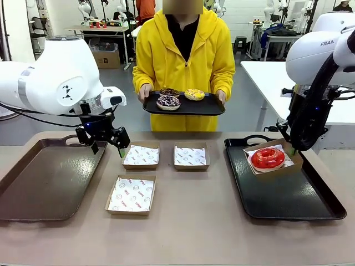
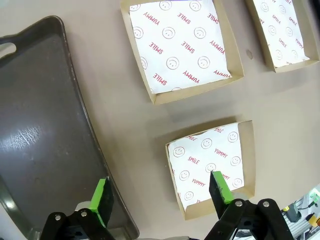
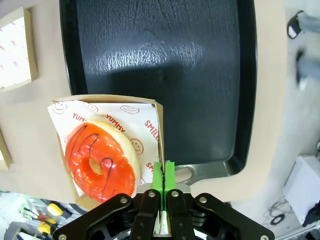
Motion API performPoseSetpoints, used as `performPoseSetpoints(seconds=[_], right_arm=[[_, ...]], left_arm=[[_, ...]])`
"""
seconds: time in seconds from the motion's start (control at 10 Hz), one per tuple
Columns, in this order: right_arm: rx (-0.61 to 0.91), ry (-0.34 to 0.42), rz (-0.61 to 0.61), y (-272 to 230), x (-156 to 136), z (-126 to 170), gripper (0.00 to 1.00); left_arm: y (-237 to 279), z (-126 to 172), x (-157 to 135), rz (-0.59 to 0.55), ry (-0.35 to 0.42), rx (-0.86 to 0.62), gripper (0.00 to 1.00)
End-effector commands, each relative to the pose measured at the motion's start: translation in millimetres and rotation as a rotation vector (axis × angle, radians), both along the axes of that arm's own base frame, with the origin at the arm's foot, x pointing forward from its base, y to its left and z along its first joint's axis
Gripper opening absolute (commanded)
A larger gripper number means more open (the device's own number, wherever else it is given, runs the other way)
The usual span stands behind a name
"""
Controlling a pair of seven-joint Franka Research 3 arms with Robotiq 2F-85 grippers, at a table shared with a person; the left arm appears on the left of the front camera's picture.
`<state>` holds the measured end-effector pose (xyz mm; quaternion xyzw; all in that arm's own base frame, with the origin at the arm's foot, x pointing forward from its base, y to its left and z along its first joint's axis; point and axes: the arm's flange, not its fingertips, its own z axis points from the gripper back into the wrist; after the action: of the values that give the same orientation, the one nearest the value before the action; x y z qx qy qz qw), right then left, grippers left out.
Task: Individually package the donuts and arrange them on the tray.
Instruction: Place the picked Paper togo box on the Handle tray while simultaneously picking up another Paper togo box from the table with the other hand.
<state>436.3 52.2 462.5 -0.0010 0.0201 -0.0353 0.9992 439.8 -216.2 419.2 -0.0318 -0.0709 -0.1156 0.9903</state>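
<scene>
A glossy red donut [image 1: 268,158] [image 3: 102,160] lies in a paper-lined cardboard box [image 1: 293,159] over the near left corner of the black tray [image 1: 288,194] [image 3: 165,75]. My right gripper [image 1: 292,149] [image 3: 163,172] is shut on that box's wall. Across the table a person holds a small black tray [image 1: 211,106] carrying a dark chocolate donut [image 1: 170,92], a yellow sprinkled donut [image 1: 194,94] and a chocolate sprinkled donut [image 1: 168,102]. My left gripper [image 1: 108,148] [image 2: 161,192] hangs open above the table, over the edge of an empty box [image 1: 141,156] [image 2: 210,167].
Two more empty lined boxes [image 1: 191,156] [image 1: 131,194] sit mid-table; the left wrist view shows them as box [image 2: 282,30] and box [image 2: 182,45]. A brown tray [image 1: 44,177] [image 2: 45,150] lies at the left, just beside my left gripper. Most of the black tray is bare.
</scene>
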Motion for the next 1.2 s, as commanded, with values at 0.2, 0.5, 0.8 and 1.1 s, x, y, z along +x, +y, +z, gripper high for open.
performPoseSetpoints(seconds=[0.2,0.5,0.8,1.1], right_arm=[[-0.05,-0.053,-0.011,7.1,-8.1,-13.0,0.01],[-0.041,-0.08,0.005,11.3,-31.4,-46.0,0.01],[-0.016,-0.064,0.025,8.1,-41.9,-74.2,0.01],[-0.003,-0.075,0.02,4.2,-42.2,-94.4,0.01]], left_arm=[[-6.0,1.0,-10.7,0.061,0.004,-0.046,1.0],[-28.3,-5.0,-33.6,0.115,-0.036,0.018,1.0],[-34.2,-41.5,-50.2,0.155,0.009,0.045,1.0],[-27.9,-66.4,-56.2,0.195,0.017,0.043,1.0]])
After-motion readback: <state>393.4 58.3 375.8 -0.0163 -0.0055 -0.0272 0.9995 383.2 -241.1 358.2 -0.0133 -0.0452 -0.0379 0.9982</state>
